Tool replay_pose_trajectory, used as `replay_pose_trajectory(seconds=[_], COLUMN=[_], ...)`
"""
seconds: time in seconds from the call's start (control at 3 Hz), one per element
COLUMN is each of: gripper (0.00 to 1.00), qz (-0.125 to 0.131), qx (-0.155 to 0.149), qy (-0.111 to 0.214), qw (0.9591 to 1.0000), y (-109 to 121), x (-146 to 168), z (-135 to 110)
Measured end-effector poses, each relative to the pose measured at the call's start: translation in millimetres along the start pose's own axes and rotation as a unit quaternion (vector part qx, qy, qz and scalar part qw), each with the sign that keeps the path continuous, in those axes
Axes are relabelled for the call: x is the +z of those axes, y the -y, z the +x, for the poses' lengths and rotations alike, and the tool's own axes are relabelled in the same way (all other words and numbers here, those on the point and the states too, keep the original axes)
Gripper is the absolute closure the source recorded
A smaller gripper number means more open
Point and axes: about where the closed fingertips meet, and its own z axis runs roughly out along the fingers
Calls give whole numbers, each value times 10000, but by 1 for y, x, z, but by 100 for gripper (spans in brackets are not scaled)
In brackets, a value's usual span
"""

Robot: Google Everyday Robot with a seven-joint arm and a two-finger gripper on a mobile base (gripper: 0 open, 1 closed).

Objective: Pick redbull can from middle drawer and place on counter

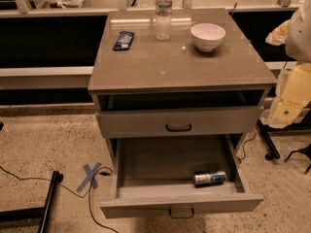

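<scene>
High frontal view, tilted down over counter [160, 64]

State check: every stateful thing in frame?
middle drawer: pulled open
upper drawer: shut
redbull can: on its side in middle drawer, front right
bottle: upright on counter
bowl: upright on counter
blue packet: flat on counter
gripper: open

Can [210, 178] laid sideways at the front right of the pulled-out middle drawer [180, 203], upper drawer [146, 123] above it, packet [124, 40], bottle [164, 13] and bowl [208, 36] set left to right along the counter's [180, 67] back, gripper [285, 111] held right of the upper drawer.
</scene>
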Motion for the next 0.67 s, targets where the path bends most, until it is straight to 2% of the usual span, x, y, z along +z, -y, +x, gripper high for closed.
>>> replay_pose_trajectory(seconds=[0.33, 0.67], gripper=[0, 0], qz=[15, -133], qx=[-7, 239], qy=[2, -10], qw=[10000, 9996], y=[0, -6], x=[0, 43], z=[0, 18])
